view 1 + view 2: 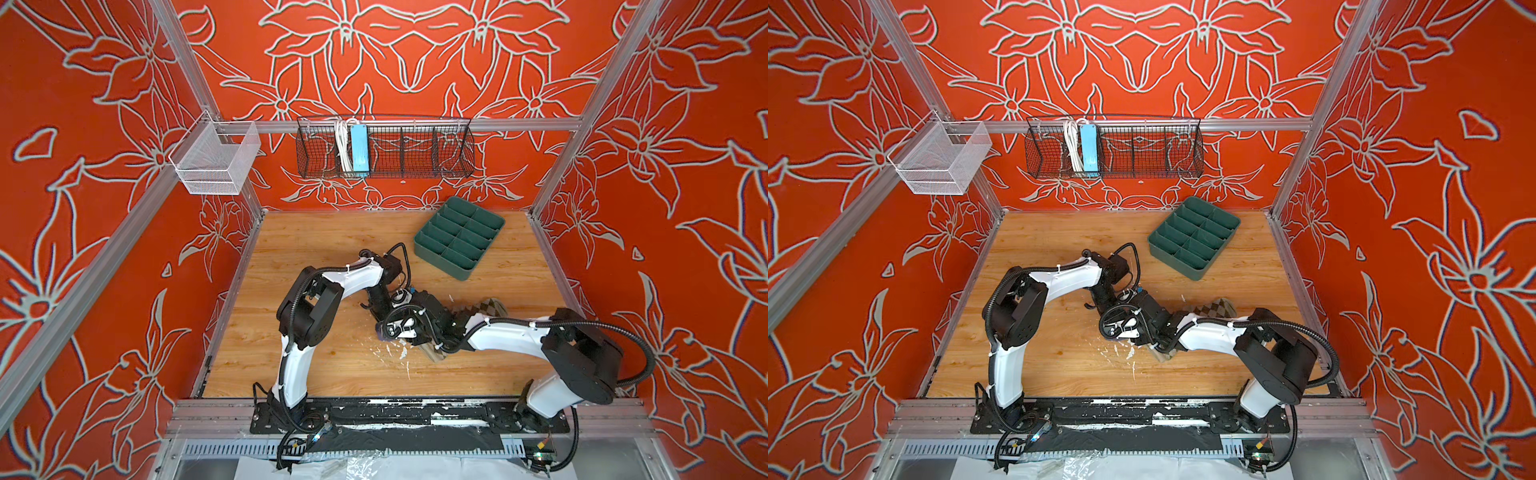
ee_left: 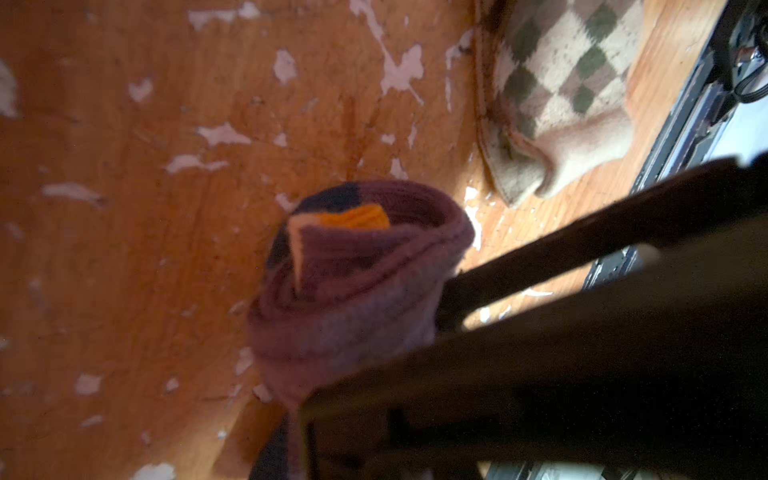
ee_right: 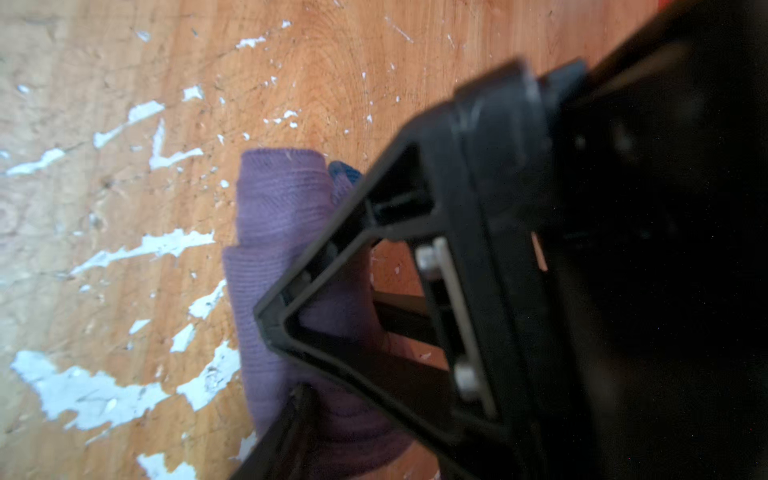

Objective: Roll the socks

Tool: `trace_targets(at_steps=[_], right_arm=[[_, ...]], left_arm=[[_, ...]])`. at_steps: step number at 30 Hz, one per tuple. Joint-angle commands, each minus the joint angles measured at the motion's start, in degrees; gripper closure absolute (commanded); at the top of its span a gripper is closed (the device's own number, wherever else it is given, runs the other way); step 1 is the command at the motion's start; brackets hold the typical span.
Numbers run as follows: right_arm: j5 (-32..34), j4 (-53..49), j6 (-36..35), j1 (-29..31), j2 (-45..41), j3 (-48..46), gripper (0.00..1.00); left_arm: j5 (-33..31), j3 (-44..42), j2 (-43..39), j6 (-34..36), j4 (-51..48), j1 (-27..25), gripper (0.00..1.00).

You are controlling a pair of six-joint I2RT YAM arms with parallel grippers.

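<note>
The red flower-patterned walls [image 1: 415,62] close in a worn wooden surface [image 1: 324,249], its white scrapes thickest at the centre, where both arms meet; on the back rail hang a black wire basket [image 1: 415,153] with a blue power strip [image 1: 358,147], upper centre of the frame, and a white mesh basket [image 1: 216,160] at upper left; the green tray [image 1: 438,259] sits tilted at the upper right of the surface, well apart from the work, probably waiting to take finished rolls; the argyle sock [image 1: 494,307] lies flat right of centre, partly under the right arm and not yet rolled, likely parked until the other is done; the purple sock [image 2: 353,291] is wound into a tight coil at the centre of the surface, just beside the argyle sock's end; the left end effector [image 2: 376,353] is clamped on the coil's side, apparently so the turns cannot spring loose; the right end effector [image 1: 388,332] reaches across beside it, one finger touching the purple cloth in the right wrist view, its jaws partly open; the yellow cuff [image 2: 353,218] peeks from the coil's core, so rolling seems to have begun at that end; no brand, label or writing can be read anywhere.
</note>
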Motion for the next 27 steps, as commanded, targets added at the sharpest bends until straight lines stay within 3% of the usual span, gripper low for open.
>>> trace_targets(at_steps=[1,7,16,24,27], right_arm=[[-2.2,-6.9,0.9,1.4,-1.6,-1.3,0.46],[-3.8,-11.7,-0.8,1.4,-4.7,-1.1,0.4],[-1.2,-2.7,1.2,1.4,2.8,0.5,0.43],[2.9,3.3,2.0,1.5,3.9,-1.0,0.41],[2.7,3.8,1.9,1.5,4.7,-1.2,0.46]], left_arm=[[-5.5,-3.5,2.0,-1.0,0.6,-1.6,0.83],[-5.7,-2.7,1.8,-0.8,0.0,-1.6,0.83],[-3.0,-2.5,1.2,-1.6,-0.3,-2.2,0.83],[-1.5,-2.9,0.9,-0.7,-1.2,-2.8,0.83],[-0.9,-2.5,0.6,-0.4,-1.4,-2.8,0.83]])
